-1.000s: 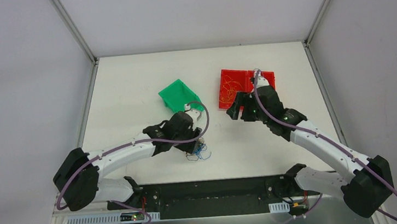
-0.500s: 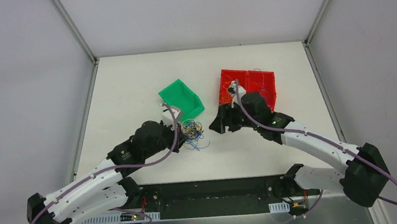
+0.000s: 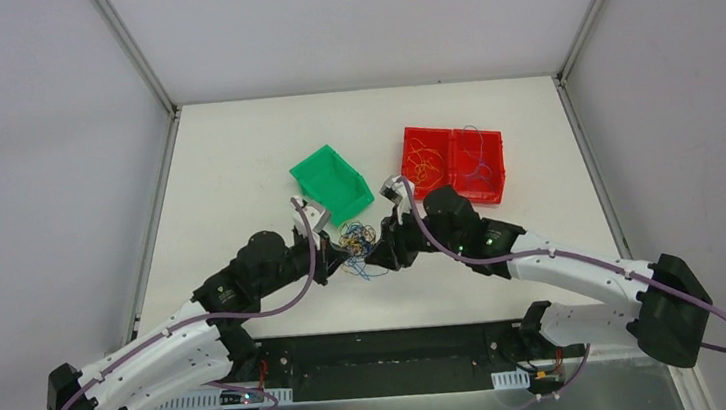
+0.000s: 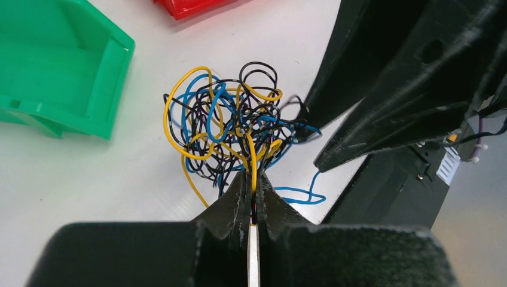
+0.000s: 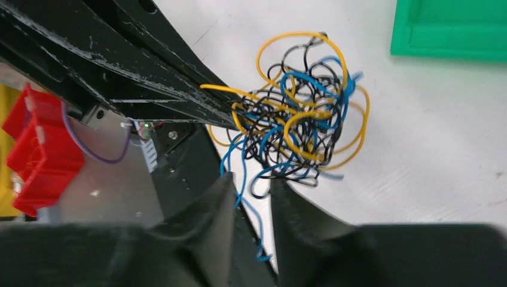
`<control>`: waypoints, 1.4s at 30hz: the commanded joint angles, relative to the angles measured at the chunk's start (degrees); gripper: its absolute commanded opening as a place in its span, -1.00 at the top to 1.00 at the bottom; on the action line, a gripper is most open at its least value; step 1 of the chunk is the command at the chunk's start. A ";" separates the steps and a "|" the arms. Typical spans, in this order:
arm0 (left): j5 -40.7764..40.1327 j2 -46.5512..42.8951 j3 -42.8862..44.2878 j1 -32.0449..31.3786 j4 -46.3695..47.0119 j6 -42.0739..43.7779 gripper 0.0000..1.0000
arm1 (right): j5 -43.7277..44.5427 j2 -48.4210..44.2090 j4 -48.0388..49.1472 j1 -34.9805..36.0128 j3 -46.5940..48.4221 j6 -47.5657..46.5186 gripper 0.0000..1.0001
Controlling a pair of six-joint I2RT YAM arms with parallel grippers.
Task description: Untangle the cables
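White table point(image 3: 234, 157), top view: you see the cables point(image 3: 354, 236) balled at centre frame, between the two arm tips. Left wrist view: your left gripper point(image 4: 251, 179) is clamped tight on the ball's lower strands. Right wrist view: your right gripper point(image 5: 251, 185) stands partly open, with a blue strand passing loosely between its jaws.

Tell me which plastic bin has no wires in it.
The open-fronted green plastic bin: it is bare inside, while the red two-compartment bin holds loose orange and blue strands.

Tangled cables point(image 5: 299, 113) just beyond parted fingers point(image 5: 206, 212), green bin point(image 5: 454, 36) corner
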 commanded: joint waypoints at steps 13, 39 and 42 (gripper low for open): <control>-25.50 -3.84 -1.09 -0.43 -1.55 -5.08 1.00 | 29.51 -5.12 1.93 0.12 -1.74 3.36 1.00; -61.08 -22.97 -4.17 -0.43 -17.10 -21.58 1.00 | 49.94 -41.00 -18.83 -31.56 -8.08 20.52 1.00; -59.22 -22.67 -3.76 -0.44 -17.02 -21.67 1.00 | 45.05 -40.58 -16.61 -31.52 -7.47 18.50 1.00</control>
